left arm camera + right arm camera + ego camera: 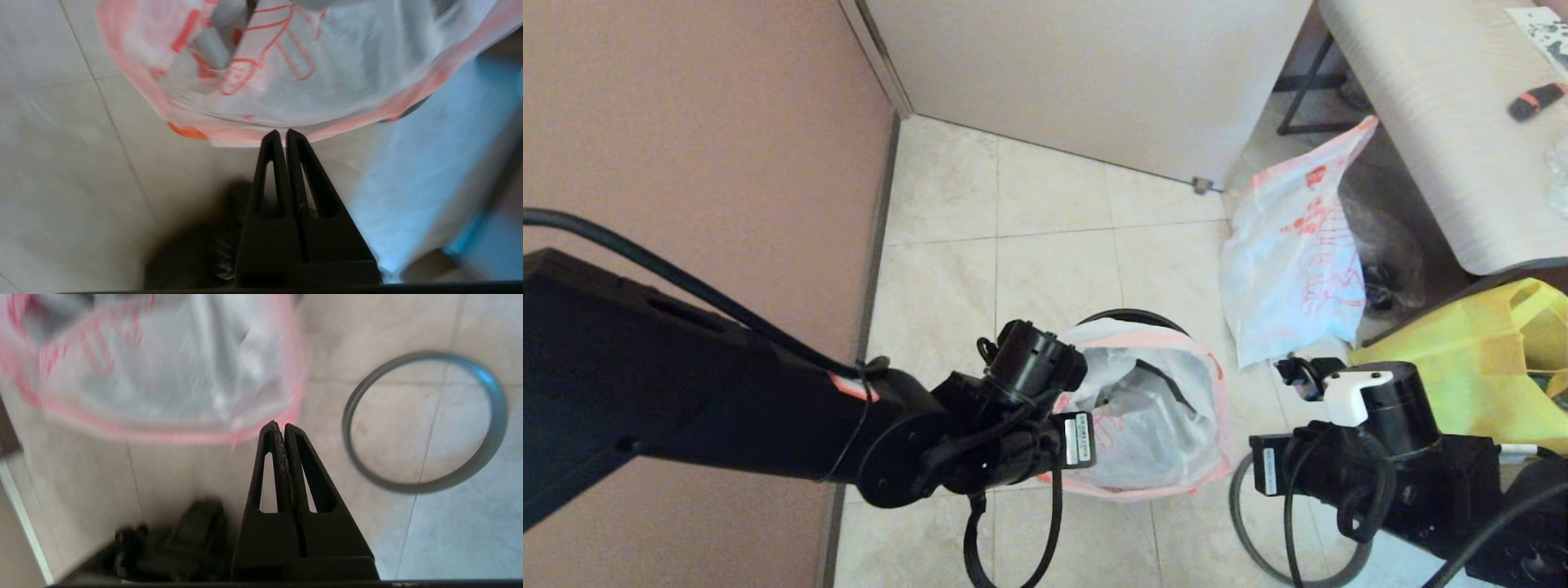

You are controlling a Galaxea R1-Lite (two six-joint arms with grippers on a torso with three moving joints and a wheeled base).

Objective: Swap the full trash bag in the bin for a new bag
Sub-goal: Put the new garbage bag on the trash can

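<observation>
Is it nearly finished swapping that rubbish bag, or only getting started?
Early on. Done: the rim hoop lies off on the floor. In hand: both grippers, left gripper and right gripper, shut at the full trash bag's pink rim. Left: lift it from the bin, fit the new bag.

Left gripper (281, 132) fingers pressed together, tips right at the pink rim of the full trash bag (327, 73). Can't tell if plastic is pinched. Bag see-through, red print. Pale tiled floor (61, 171) underneath.
</observation>
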